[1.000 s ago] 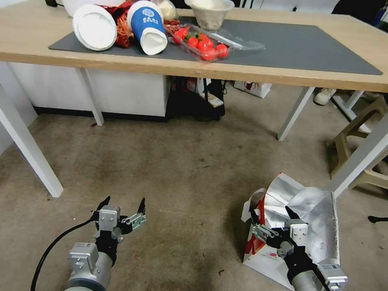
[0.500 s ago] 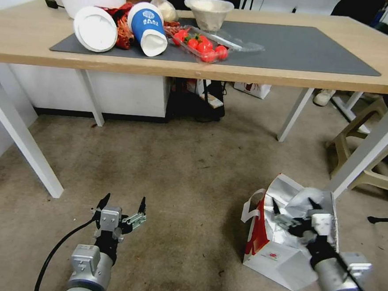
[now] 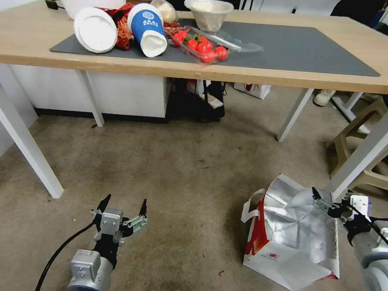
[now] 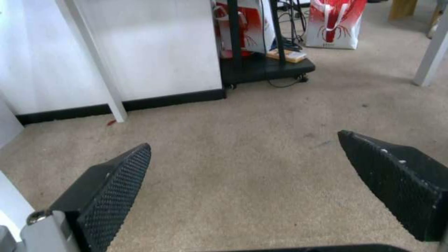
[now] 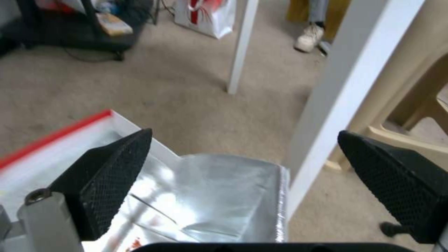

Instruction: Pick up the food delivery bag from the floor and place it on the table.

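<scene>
While the food delivery bag (image 3: 291,241) sat slumped on the floor (image 3: 178,184) at the robot's right, mouth gaping and silver foil lining on show, the job was at its first step: the reach, nothing gripped.

Nearest in, the left gripper (image 3: 123,206) hung low over bare carpet on the robot's left, jaws spread wide, nothing between them, well apart from the bag. It looked idle.

Over to the right gripper (image 3: 331,204): it hovered at the bag's far right corner, by the top rim, jaws parted and empty. From the right wrist view, the right gripper (image 5: 243,189) had the foil-lined corner and the red-edged rim sitting below and between the fingertips (image 5: 119,157), and whether either touched the paper I could not tell. A white table leg (image 3: 371,147) stood just beside that corner, tight quarters.

My read of the next move: line the jaws over a rim or one of the white handles (image 3: 251,207) on the bag's left side, then pinch. Thin paper and foil, so it could crumple or slip.

Farther off, the tabletop (image 3: 24,36) waited with its dark grey mat (image 3: 307,49); the mat's right part looked free, tomatoes (image 3: 201,44) and a tipped blue cup (image 3: 147,27) crowding the left.
</scene>
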### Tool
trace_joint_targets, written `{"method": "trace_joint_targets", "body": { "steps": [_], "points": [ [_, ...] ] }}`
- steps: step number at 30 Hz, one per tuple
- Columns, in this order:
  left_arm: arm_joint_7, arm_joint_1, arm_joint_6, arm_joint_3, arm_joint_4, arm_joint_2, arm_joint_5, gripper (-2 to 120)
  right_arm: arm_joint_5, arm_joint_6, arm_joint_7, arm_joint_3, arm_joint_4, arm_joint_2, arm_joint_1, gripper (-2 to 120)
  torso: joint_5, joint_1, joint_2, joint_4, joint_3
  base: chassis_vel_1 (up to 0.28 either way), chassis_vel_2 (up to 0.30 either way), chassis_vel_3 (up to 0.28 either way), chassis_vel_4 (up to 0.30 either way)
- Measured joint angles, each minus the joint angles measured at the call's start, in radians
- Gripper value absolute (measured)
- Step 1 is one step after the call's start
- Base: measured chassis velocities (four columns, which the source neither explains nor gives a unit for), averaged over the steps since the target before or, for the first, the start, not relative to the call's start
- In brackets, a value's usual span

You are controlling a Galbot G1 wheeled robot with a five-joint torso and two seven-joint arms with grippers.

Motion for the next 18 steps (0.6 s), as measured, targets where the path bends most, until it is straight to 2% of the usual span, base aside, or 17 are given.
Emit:
{"method": "trace_joint_targets", "body": {
  "steps": [12, 18],
  "points": [
    [0.015, -0.008, 0.0, -0.005, 0.0, 0.006, -0.014, 100, -0.043, -0.121, 0.045, -0.058, -0.099, -0.053, 0.076, 100, -0.0001, 0.0, 0.001, 0.0, 0.0, 0.0, 0.0, 0.0, 0.0],
    [0.013, -0.008, -0.003, -0.011, 0.005, 0.012, -0.017, 100, 0.0, -0.184, 0.056, -0.105, -0.156, -0.086, 0.129, 100, 0.0, 0.0, 0.001, 0.0001, 0.0, 0.0, 0.0, 0.0, 0.0]
  ]
}}
